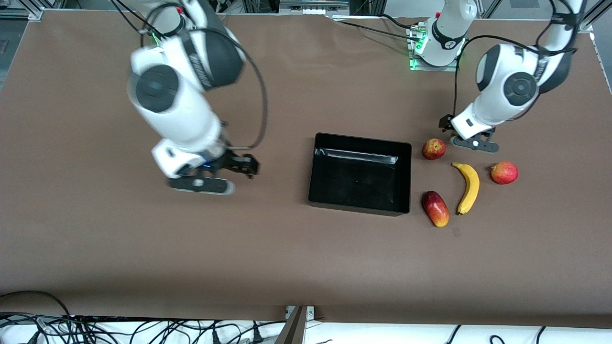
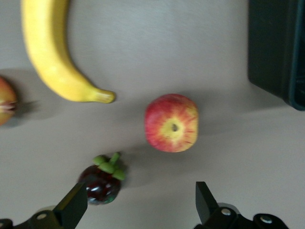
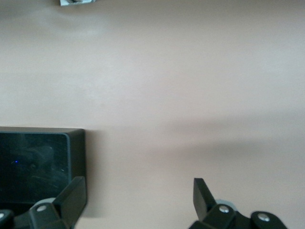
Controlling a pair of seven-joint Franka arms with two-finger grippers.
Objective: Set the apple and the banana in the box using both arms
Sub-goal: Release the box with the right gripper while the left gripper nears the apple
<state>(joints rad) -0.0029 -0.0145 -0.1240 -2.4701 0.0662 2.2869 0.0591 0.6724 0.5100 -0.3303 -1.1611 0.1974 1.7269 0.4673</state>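
Brown table (image 1: pixel 143 248) carries a glossy black box (image 1: pixel 359 139), empty. Toward the left arm's end lie a red apple (image 1: pixel 433 148) with a yellow blotch around its stem dimple, and a curved yellow banana (image 1: pixel 468 187) nearer the front camera. Left pincer (image 2: pixel 138 202) hangs spread over the apple and a dark mangosteen (image 2: pixel 102 181). Right pincer (image 3: pixel 138 198) hangs spread over bare table beside the box.

A: Front view: a high camera across the table (image 1: pixel 143 248), facing both arm bases, takes in the whole tabletop.

B: The wrist views look straight down from close above; both share the box (image 1: pixel 359 174) (image 2: pixel 276 47) (image 3: pixel 38 162) with it.
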